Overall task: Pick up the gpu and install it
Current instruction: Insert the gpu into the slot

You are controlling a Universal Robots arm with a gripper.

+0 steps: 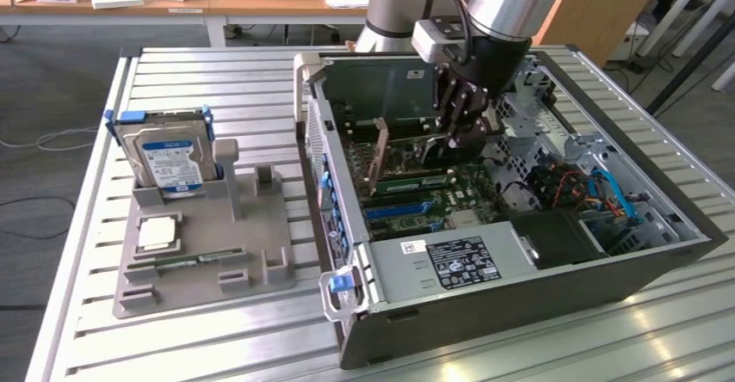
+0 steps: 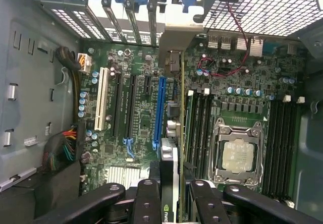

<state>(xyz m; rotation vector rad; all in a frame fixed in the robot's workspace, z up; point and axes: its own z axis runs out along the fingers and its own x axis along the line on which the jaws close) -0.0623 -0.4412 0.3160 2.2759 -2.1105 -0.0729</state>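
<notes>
A bench [image 1: 219,81] of silver slatted metal is seen. An open computer case [image 1: 517,313] is laid on its side over the half toward the exterior view's right, close to the near edge. A grey holder plate [image 1: 230,236] is set just beside it, toward the edge at the exterior view's left.

gpu [image 2: 169,156] — near end seemingly hidden
</notes>
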